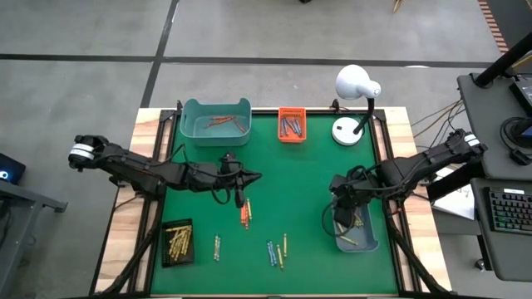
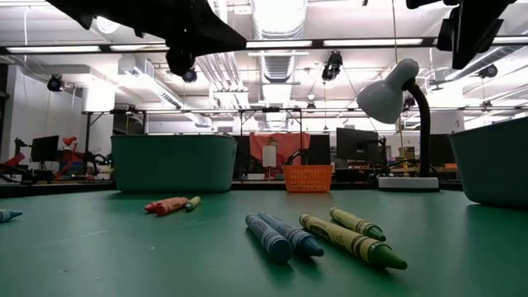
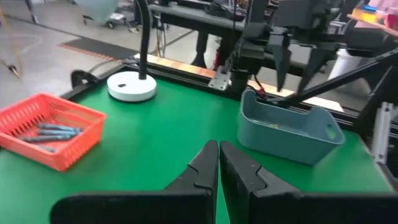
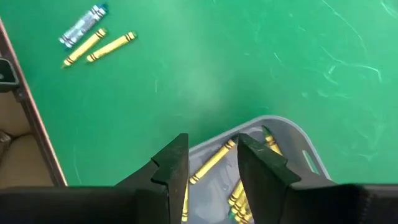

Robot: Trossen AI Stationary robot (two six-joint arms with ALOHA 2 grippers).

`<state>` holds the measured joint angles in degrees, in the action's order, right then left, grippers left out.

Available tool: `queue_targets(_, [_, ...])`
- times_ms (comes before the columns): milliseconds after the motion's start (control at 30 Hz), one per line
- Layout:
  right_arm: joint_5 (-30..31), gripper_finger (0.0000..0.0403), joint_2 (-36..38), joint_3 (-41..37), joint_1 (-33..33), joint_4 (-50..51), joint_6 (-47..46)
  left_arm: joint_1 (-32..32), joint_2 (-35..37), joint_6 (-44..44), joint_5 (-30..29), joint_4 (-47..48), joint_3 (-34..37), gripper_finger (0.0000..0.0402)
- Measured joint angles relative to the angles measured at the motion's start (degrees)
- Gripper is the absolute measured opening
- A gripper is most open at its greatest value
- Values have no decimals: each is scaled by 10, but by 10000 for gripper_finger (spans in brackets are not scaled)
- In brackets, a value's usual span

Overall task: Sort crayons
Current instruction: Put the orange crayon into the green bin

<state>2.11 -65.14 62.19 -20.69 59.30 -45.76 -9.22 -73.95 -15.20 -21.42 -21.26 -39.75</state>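
Crayons, thin wax sticks, various colours: loose groups lie on the green felt table top (image 1: 299,191). Orange-red crayons (image 1: 245,215) lie just below the left gripper; blue and yellow-green crayons (image 1: 276,252) lie near the front edge; a further pale pair (image 1: 217,247) lies beside the black tray.
Sorted lots: yellow-gold crayons (image 4: 212,160) in the grey-blue plastic bin (image 1: 359,237) at front right; gold crayons in the flat black tray (image 1: 177,242) at front left; blue-grey crayons in the small orange mesh basket (image 1: 291,124) at the back; reddish crayons in the large teal tub (image 1: 215,121) at the back left.
Left gripper (image 1: 240,177): above mid-table, fingers pressed together, holding nothing.
Right gripper (image 4: 213,163): above the grey-blue bin, fingers parted, nothing between them.
White gooseneck desk lamp (image 1: 356,87): back right corner.
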Motion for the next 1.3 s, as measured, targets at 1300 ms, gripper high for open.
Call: queue_targets(1300, [69,116,-3,-43,26,-1,120,-171,-4,-515,-59,96,-20,0])
